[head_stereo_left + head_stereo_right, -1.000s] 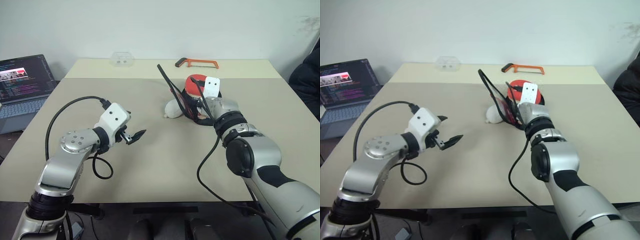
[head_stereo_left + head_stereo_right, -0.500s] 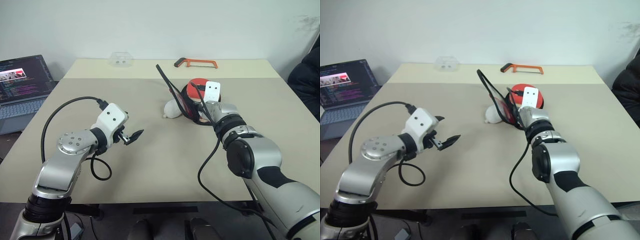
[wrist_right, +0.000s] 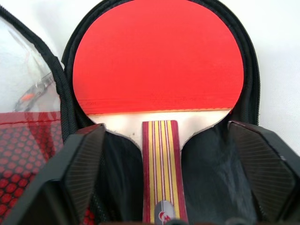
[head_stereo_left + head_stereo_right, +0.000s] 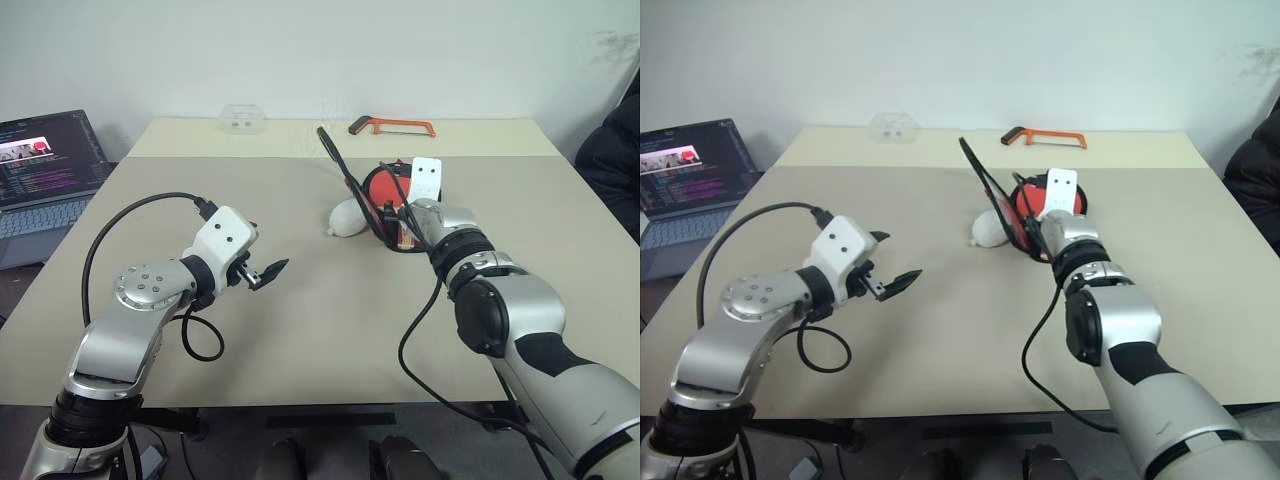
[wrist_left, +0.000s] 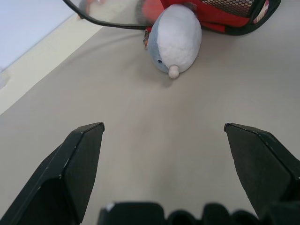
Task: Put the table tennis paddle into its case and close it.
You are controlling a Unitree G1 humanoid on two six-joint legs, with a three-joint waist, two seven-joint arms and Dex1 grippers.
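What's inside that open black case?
The table tennis paddle lies red face up in the case; its handle's end is cut off from view. Whatever lies beneath it is covered.

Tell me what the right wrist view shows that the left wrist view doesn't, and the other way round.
Right wrist view: the table tennis paddle lying red face up inside the open case, its striped handle running down between the open right gripper fingers, which stand wide on either side without touching it.

Left wrist view: the small white plush toy on the table, beside the case's red mesh edge, well ahead of the open, empty left gripper.

Both: part of the case, and a pair of black fingers spread apart.
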